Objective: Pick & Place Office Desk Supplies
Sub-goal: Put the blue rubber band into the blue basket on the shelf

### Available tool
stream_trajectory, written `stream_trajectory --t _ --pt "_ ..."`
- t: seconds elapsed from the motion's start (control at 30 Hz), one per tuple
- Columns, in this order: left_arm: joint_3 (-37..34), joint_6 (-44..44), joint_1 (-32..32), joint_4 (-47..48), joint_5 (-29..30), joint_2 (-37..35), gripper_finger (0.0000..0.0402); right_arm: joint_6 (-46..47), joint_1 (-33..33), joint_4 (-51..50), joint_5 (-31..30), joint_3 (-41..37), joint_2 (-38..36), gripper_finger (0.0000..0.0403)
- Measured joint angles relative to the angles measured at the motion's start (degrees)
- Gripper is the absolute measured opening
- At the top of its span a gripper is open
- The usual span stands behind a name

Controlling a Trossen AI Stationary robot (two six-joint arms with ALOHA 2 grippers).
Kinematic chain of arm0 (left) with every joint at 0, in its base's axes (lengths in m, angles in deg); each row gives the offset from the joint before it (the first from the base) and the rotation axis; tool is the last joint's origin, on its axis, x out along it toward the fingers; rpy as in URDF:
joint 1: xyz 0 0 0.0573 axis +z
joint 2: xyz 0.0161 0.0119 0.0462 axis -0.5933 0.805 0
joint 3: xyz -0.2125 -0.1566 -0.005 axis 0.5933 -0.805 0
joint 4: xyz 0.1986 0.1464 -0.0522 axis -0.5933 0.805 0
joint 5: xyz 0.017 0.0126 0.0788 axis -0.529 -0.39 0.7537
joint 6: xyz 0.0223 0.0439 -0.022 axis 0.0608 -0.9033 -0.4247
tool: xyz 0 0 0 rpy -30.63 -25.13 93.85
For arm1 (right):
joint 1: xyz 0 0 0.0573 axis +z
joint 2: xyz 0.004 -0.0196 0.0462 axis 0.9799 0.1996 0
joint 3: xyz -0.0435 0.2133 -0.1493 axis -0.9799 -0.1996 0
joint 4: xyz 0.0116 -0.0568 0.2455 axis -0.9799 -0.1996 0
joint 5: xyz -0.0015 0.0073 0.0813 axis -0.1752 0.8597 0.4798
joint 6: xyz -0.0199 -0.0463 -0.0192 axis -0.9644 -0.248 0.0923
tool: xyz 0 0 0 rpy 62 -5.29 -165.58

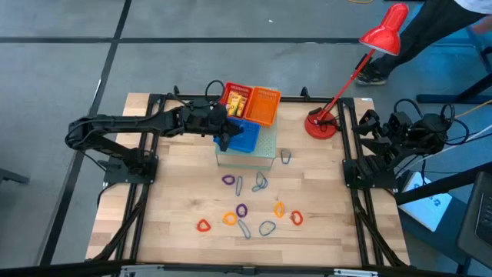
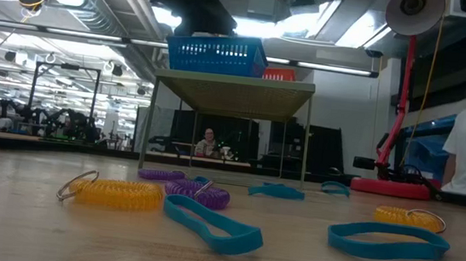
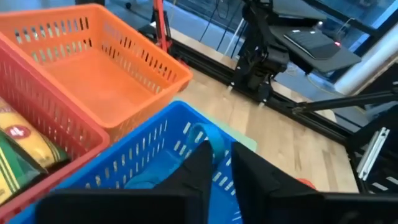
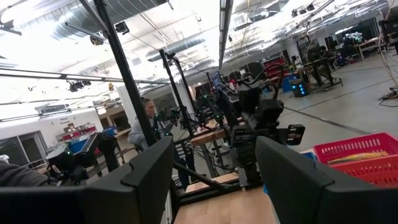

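Foreground, low view: blue loops (image 2: 212, 224) and coiled yellow (image 2: 117, 193) and purple (image 2: 199, 193) loops lie scattered on the wooden table (image 1: 177, 208). Left gripper (image 3: 219, 163) hangs over the blue basket (image 1: 244, 137), its fingers (image 3: 196, 171) nearly together with a blue loop (image 3: 208, 138) between their tips; whether they clamp it cannot be told. Orange basket (image 1: 264, 105) and red basket (image 1: 234, 97), holding yellow blocks (image 1: 236, 101), stand just beside the blue one. Right gripper (image 4: 214, 174), fingers apart, waits at the table's right edge near the red lamp (image 1: 350, 77).
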Motion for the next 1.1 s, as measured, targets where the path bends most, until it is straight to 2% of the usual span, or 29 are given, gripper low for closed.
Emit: stream_trajectory --t 0.2,0.43,0.6,0.8,0.97,1.1 --pt "0.00 0.40 -0.19 -0.10 0.69 0.00 0.0122 -0.15 0.00 0.00 0.02 0.00 0.00 0.0231" --pt "0.00 2.43 -0.14 -0.42 -1.43 -0.17 0.0161 -0.61 -0.01 -0.01 0.01 0.01 -0.01 0.0231" --pt "0.00 4.07 -0.19 -0.42 -2.80 -0.23 0.0166 -2.40 -0.02 0.00 0.07 0.02 0.00 0.0231" --pt "1.24 3.42 -1.70 -0.35 -3.72 -3.24 0.0159 1.87 -0.02 0.14 0.19 0.02 -0.02 0.0231" --pt "6.31 1.71 -4.31 -0.42 -2.26 -5.25 0.0151 9.60 -0.02 2.35 0.13 0.00 0.00 0.0231" --pt "10.93 0.64 -7.29 -0.03 1.32 -5.50 0.0150 17.46 -0.02 6.98 -0.02 0.00 0.00 0.0231"
